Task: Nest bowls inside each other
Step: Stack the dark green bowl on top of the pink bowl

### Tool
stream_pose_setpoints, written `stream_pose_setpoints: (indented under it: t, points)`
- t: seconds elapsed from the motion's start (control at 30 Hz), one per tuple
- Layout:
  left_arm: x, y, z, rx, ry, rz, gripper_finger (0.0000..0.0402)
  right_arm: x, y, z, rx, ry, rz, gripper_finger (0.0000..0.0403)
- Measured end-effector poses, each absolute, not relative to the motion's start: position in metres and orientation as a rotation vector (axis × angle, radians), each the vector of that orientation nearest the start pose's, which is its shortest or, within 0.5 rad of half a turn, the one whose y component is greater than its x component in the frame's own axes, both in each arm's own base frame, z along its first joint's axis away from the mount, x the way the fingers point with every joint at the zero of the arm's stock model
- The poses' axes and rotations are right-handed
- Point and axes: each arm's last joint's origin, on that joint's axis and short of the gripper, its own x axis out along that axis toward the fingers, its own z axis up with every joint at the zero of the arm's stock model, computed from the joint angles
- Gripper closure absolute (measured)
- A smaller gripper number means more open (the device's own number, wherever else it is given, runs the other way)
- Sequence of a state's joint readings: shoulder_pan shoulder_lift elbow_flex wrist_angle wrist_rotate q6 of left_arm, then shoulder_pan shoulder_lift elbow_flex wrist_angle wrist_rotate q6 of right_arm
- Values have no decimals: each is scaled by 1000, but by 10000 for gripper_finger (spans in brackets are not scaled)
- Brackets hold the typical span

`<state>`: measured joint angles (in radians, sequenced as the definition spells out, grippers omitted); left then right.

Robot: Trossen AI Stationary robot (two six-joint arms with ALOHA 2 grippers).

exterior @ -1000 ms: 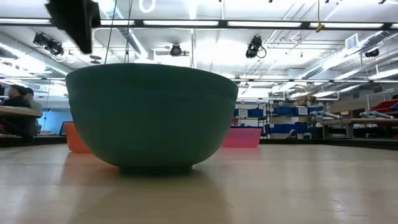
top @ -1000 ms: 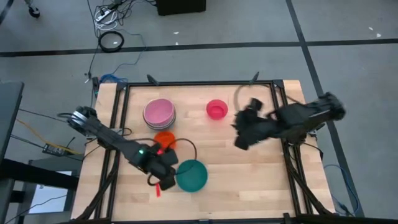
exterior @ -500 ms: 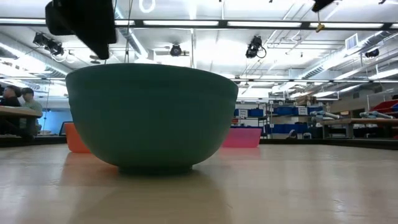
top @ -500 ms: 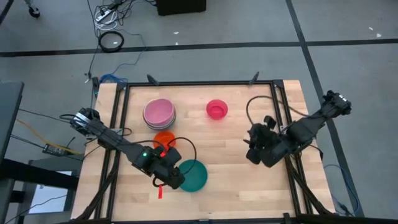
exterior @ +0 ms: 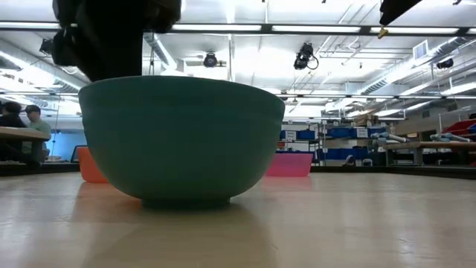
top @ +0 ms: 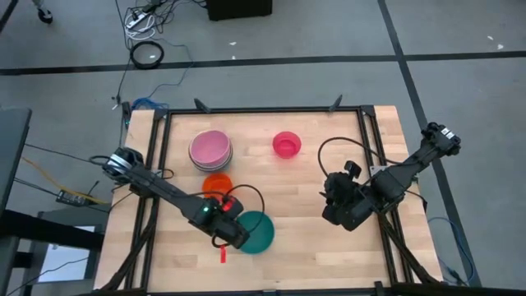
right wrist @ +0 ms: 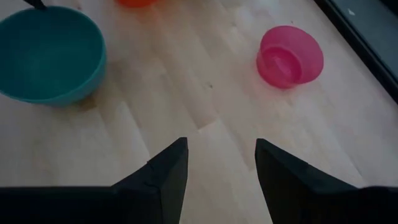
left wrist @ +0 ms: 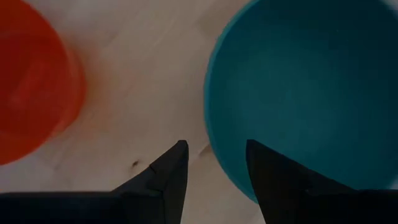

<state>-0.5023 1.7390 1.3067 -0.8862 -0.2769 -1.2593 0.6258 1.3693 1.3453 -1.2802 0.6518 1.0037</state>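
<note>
The bowls are spread over the wooden surface (top: 304,238) in four places. The left pincer (left wrist: 214,163) stands open at the near-left rim of the teal bowl (top: 254,233), one finger over bare wood and the other just over the rim; it grips nothing. In the high view this pincer (top: 232,236) sits at the teal bowl's left edge, with a small red piece of the gripper showing just below it. The teal bowl stands upright near the front edge of the surface, left of centre. Just beyond it, toward the back left, the orange bowl (top: 217,182) stands upright, close to the teal bowl; whether the two touch cannot be told. Further back on the left sits the mauve bowl (top: 209,148), with at least one more rim showing beneath it, so it is stacked on another bowl whose colour cannot be told. The hot pink bowl (top: 286,145) stands alone at the back centre, well apart from the others.

The right pincer (right wrist: 217,162) is open and empty, hovering over bare wood on the right half of the surface, aimed toward the teal and hot pink bowls.
</note>
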Motion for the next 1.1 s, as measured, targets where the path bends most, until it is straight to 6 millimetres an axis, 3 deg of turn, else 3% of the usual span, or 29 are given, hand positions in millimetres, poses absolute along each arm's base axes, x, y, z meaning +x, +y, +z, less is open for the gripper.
stream_pose_setpoints:
  t: [0.4, 0.5, 0.7, 0.97, 1.1]
  points:
    - [307, -159, 196, -554, 1195, 581, 248, 203, 125, 329, 131, 877, -511, 229]
    - [307, -159, 196, -553, 1203, 564, 282, 203, 125, 329, 132, 876, -511, 229]
    - [313, -163, 199, -537, 1187, 469, 387, 203, 125, 329, 122, 875, -510, 229]
    - [325, -162, 225, -475, 1155, 398, 389, 203, 124, 330, 111, 861, -520, 229]
    - [315, -149, 278, -324, 1123, 477, 390, 203, 124, 330, 101, 858, -520, 229]
